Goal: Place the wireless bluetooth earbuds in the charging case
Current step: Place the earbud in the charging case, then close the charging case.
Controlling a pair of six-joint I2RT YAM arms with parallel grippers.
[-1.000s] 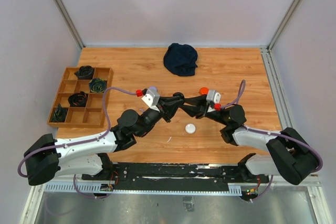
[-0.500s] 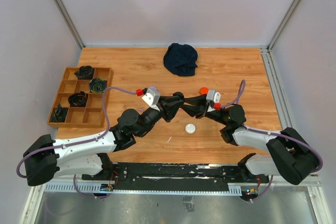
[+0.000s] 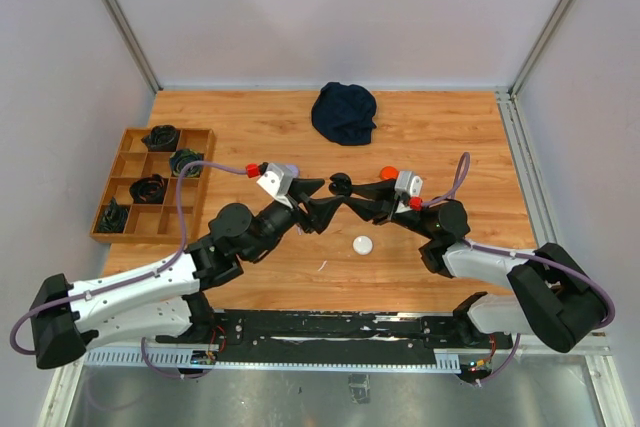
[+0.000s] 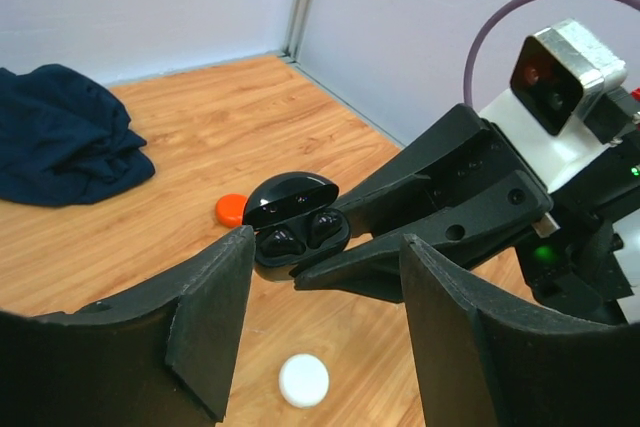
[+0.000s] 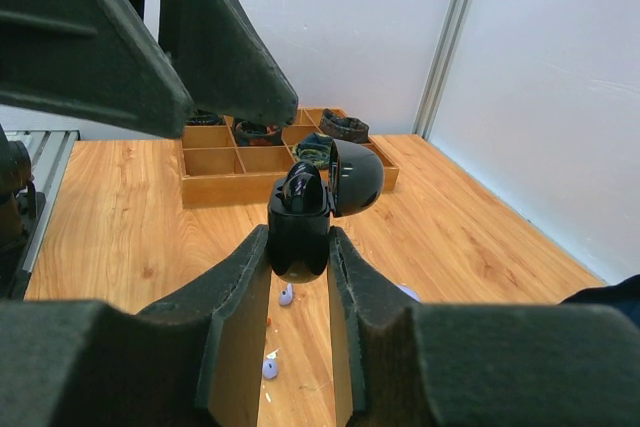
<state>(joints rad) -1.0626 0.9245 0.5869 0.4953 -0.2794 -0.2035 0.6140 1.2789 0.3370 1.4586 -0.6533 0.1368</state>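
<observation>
Left pincer (image 3: 318, 203): my fingers stand apart with nothing between them, just beside the case.
Charging case (image 4: 295, 215): black, lid tipped up, held clear of the table between my two arms.
Black earbuds (image 4: 322, 226): two lie side by side in the case's wells; I cannot tell whether they are fully seated.
Right pincer (image 5: 299, 247): clamped on the lower half of the case, holding it upright.
Doing it well: I judge the right must hold steady while the left draws straight back without catching the lid, then presses the lid down squarely.
Risk: a sideways nudge could twist the case in the grip.
Tray (image 3: 112, 182): a wooden divider at the left edge of the table (image 3: 240, 127), with dark rolled items in several compartments.
Loose pale buds (image 5: 286, 294): tiny, on the wood below the case.
White disc (image 3: 362, 244): flat on the boards, near me.
Cloth (image 3: 344, 112): a dark blue heap at the far edge.
Orange cap (image 4: 232, 209): on the wood behind the case.
Room: pale walls, metal posts in the corners.
</observation>
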